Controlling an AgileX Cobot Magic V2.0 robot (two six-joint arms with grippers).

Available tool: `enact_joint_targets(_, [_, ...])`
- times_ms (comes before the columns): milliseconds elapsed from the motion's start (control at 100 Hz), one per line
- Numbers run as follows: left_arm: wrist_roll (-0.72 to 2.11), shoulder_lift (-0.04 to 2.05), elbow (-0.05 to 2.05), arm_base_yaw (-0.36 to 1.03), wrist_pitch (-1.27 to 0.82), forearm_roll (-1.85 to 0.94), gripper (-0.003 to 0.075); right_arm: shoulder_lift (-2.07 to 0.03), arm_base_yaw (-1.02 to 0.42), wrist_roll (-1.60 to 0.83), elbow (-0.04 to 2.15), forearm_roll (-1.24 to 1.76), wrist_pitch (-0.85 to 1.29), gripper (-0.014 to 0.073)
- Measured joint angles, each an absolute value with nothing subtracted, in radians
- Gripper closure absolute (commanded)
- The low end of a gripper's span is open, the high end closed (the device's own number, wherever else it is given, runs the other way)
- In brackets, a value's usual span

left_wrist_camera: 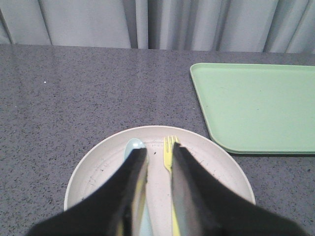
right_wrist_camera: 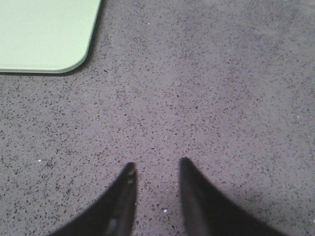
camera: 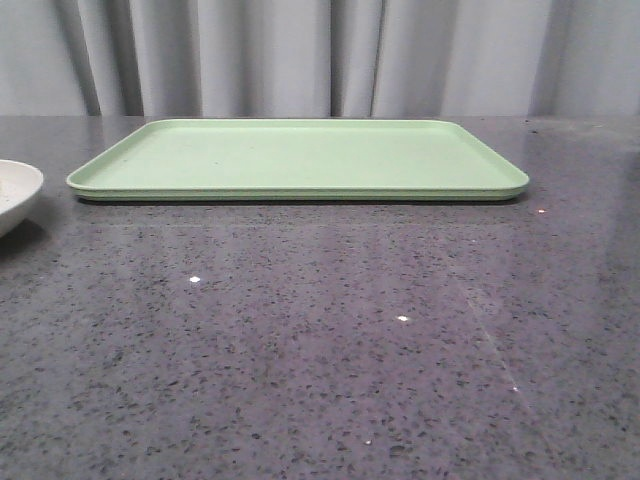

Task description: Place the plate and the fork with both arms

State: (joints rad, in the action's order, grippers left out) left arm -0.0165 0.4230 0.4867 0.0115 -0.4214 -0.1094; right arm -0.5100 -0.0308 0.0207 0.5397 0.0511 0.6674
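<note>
The plate [left_wrist_camera: 98, 167], beside the tray [left_wrist_camera: 256, 105], holds the fork [left_wrist_camera: 168, 152] and a blue spoon [left_wrist_camera: 134, 146]; left gripper [left_wrist_camera: 158, 153] spread above, right gripper [right_wrist_camera: 155, 169] spread.

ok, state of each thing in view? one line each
plate: upright on the table beside the tray, holding the fork and spoon
fork: lying in the plate, partly hidden by the gripper
spoon: pale blue, lying in the plate beside the fork
tray: flat on the table, nothing on it
left gripper: open, above the plate, holding nothing
right gripper: open, over bare table, holding nothing
</note>
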Motion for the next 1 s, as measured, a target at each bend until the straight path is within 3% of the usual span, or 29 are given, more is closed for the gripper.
enact_joint_targets(70, [-0.017,0.423,0.487,0.011,-0.423,-0.109,0.0246,-0.512,-0.031,0.021,0.54,0.051,0.668,0.0123])
enact_joint_targets(120, [-0.017,0.423,0.487,0.011,-0.425,-0.109,0.0225,-0.512,-0.031,0.021,0.54,0.051,0.669,0.0114])
enact_joint_targets(660, [-0.017,0.425,0.502,0.001,-0.419,-0.109,0.023,-0.512,-0.031,0.021,0.54,0.053,0.669,0.0118])
enact_joint_targets(1000, [-0.017,0.527,0.65,-0.128,-0.563,-0.063,0.0231,-0.512,-0.031,0.021,0.54,0.055,0.669,0.0118])
